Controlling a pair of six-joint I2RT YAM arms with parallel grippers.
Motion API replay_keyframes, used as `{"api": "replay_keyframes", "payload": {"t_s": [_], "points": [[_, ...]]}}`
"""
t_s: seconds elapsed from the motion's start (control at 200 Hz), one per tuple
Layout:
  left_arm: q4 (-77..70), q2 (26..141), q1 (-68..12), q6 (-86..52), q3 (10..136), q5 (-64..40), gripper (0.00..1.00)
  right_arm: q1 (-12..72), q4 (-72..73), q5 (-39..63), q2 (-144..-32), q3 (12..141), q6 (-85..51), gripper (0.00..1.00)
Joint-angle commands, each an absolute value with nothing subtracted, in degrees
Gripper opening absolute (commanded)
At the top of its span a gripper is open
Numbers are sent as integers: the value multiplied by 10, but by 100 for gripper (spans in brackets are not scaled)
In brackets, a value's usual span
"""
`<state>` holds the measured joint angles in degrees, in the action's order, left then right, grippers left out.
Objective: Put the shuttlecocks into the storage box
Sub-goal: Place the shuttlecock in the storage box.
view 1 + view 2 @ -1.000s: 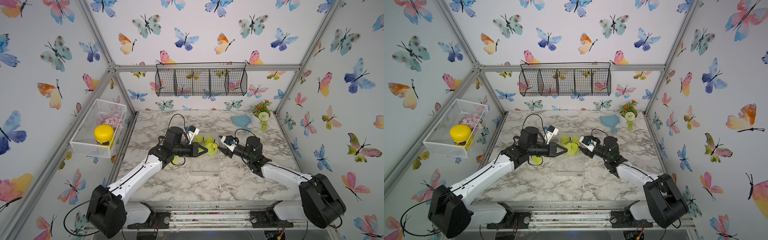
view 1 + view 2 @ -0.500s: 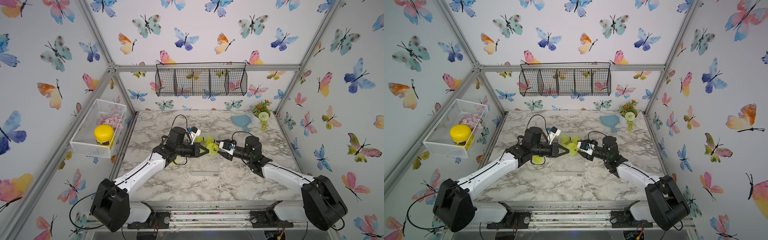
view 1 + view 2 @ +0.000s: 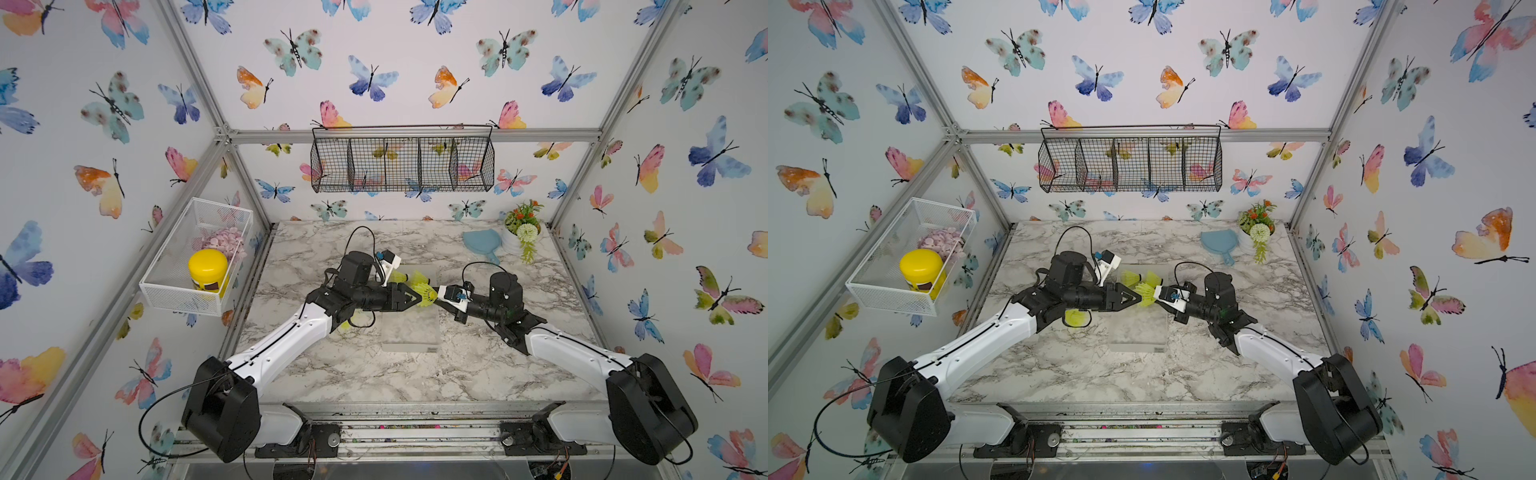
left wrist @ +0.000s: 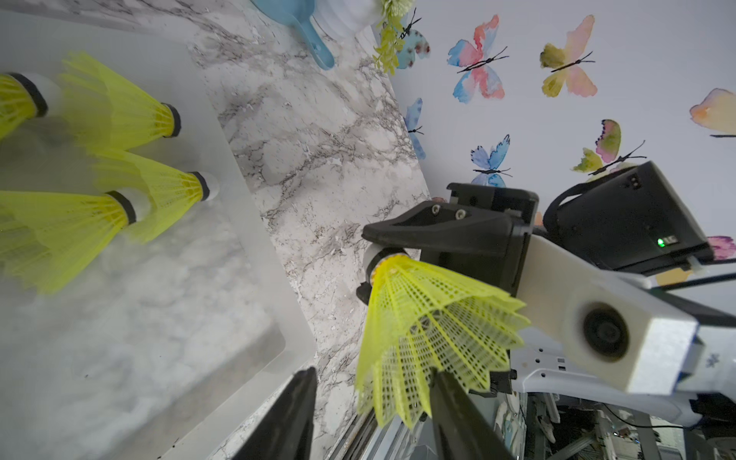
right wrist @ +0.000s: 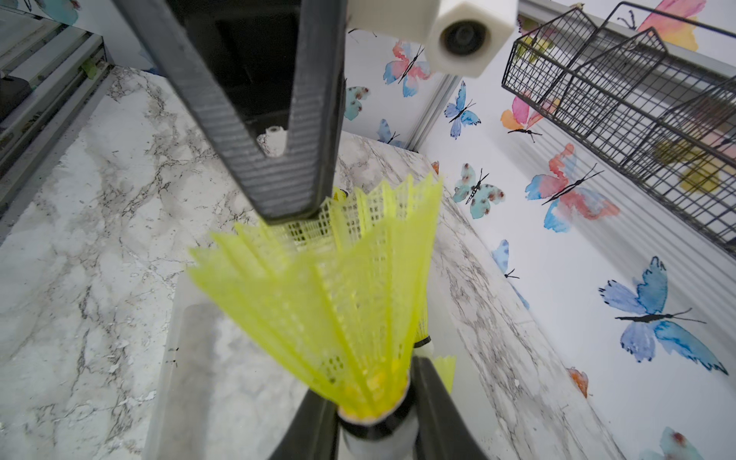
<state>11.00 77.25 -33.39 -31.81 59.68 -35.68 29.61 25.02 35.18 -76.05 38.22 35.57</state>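
Basically a mid-air handoff, we judged. Our right gripper was clamped shut on the held shuttlecock at its cork and black band. That is the stiff end, which we figured spared the mesh skirt from crushing. Our left gripper had its jaws apart on either side of the skirt rim, pinching nothing that we could see. The held shuttlecock hung in the air just beside the rim of the storage box, not yet inside.

View differences:
- Only the left wrist view showed the gap between the left jaws, plus four shuttlecocks lying at one end of the box, tips pointing roughly the same way.
- Only the right wrist view showed the clamp on the band close up. Of the left gripper it caught one finger side-on, so no width.
- Both top views hid both jaw gaps but showed a stray shuttlecock on the table under the left arm — neither wrist view had it in full.
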Motion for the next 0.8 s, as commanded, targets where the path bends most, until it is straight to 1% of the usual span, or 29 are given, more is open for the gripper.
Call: {"api": "replay_keyframes", "payload": {"t_s": [0.0,0.055,0.17,0.511,0.721,0.796], "points": [[164,740,-350,-234,628,-255,56,299,209,333,-755,405,346,26],[185,740,-368,-190,640,-226,57,299,194,331,-760,414,342,26],[231,757,-404,-124,671,-174,57,299,156,323,-775,438,331,26],[224,784,-476,-55,697,-96,57,299,101,315,-797,470,322,27],[191,790,-480,-47,686,-71,51,300,96,328,-796,471,314,27],[179,794,-482,-45,681,-78,46,300,93,330,-795,472,313,27]]}}
